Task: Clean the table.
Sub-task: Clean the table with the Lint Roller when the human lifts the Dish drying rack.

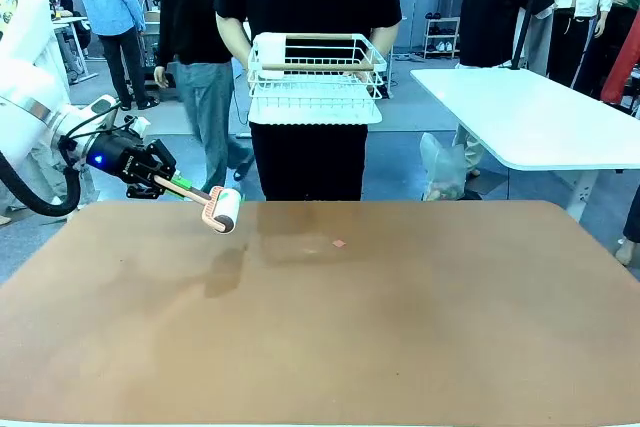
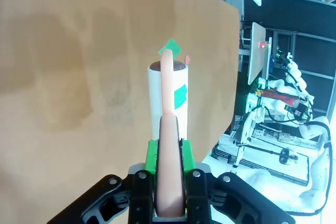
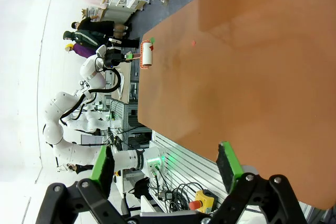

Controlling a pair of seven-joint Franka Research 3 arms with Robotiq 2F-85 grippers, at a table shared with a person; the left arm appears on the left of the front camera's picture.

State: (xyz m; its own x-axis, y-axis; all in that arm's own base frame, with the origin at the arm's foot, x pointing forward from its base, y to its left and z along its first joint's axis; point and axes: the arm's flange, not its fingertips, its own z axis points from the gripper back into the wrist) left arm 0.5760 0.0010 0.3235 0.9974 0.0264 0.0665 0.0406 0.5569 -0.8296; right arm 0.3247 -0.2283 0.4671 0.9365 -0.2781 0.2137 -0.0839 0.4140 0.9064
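Bright, even overhead light covers the matte worktop [image 1: 400, 327] without glare. A soft, blurred shadow lies beneath the roller [image 1: 222, 209]. Both wrist views bend at the edges, and their backgrounds wash out white.

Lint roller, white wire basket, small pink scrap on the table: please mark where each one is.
lint roller [image 1: 225, 211], front view, on the white roll at its head.
white wire basket [image 1: 316, 90], front view, on its front wire wall.
pink scrap [image 1: 338, 244], front view, on its middle.

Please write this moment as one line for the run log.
left tool: shut on lint roller | right tool: open | pink scrap: on table | person: holds white basket
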